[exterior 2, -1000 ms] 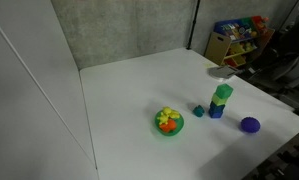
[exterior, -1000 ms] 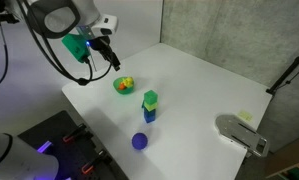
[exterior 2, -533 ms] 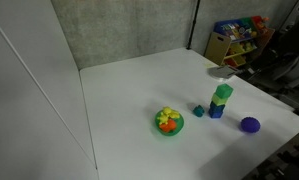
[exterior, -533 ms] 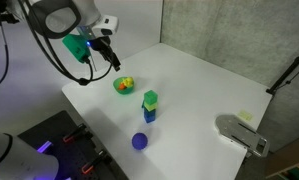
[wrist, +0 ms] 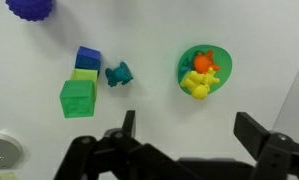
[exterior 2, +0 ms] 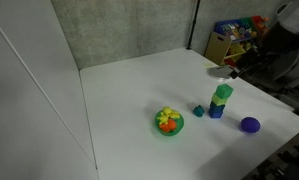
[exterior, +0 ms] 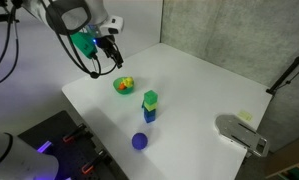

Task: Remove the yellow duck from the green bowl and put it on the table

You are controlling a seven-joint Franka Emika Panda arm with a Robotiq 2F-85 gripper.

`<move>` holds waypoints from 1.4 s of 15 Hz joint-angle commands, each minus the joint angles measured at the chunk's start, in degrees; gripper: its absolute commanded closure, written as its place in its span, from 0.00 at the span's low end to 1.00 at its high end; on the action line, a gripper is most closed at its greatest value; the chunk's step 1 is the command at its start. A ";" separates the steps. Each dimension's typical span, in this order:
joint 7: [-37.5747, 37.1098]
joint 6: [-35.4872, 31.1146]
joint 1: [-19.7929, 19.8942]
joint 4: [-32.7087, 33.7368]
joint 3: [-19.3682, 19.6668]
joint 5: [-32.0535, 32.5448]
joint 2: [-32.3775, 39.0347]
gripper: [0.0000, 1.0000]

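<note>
The green bowl (exterior: 123, 86) sits on the white table (exterior: 199, 90); it also shows in an exterior view (exterior 2: 168, 122) and in the wrist view (wrist: 219, 62). The yellow duck (wrist: 197, 84) lies in it beside an orange item (wrist: 202, 63); the duck is a small yellow spot in both exterior views (exterior: 122, 84) (exterior 2: 165, 115). My gripper (exterior: 112, 55) hangs above the table, up and to the left of the bowl in that view. In the wrist view its fingers (wrist: 189, 130) are spread wide and empty, with the bowl above them in the picture.
A green cube stacked on a yellow-green cube and a blue cube (exterior: 150, 106) stands near the bowl, with a small teal toy (wrist: 117, 74) beside it. A purple spiky ball (exterior: 139, 141) lies near the table's edge. A grey device (exterior: 241, 133) sits at a table corner.
The arm has shifted a little to the right toward the bowl side. The bowl, duck and blocks have not moved.
</note>
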State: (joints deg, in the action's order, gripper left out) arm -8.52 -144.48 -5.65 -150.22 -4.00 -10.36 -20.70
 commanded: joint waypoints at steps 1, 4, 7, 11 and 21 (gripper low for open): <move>2.40 1.24 -1.49 6.27 0.91 -3.22 7.08 0.00; 3.64 1.59 -2.01 10.71 0.76 -5.78 12.98 0.00; 4.50 2.49 -1.94 15.56 0.02 -7.23 19.57 0.00; 4.27 3.43 -1.48 21.70 -1.33 -7.47 28.27 0.00; 1.76 6.67 -2.15 37.86 -3.34 -4.69 48.56 0.00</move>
State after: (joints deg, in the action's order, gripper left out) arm -6.08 -140.73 -7.74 -118.82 -6.75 -16.20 22.33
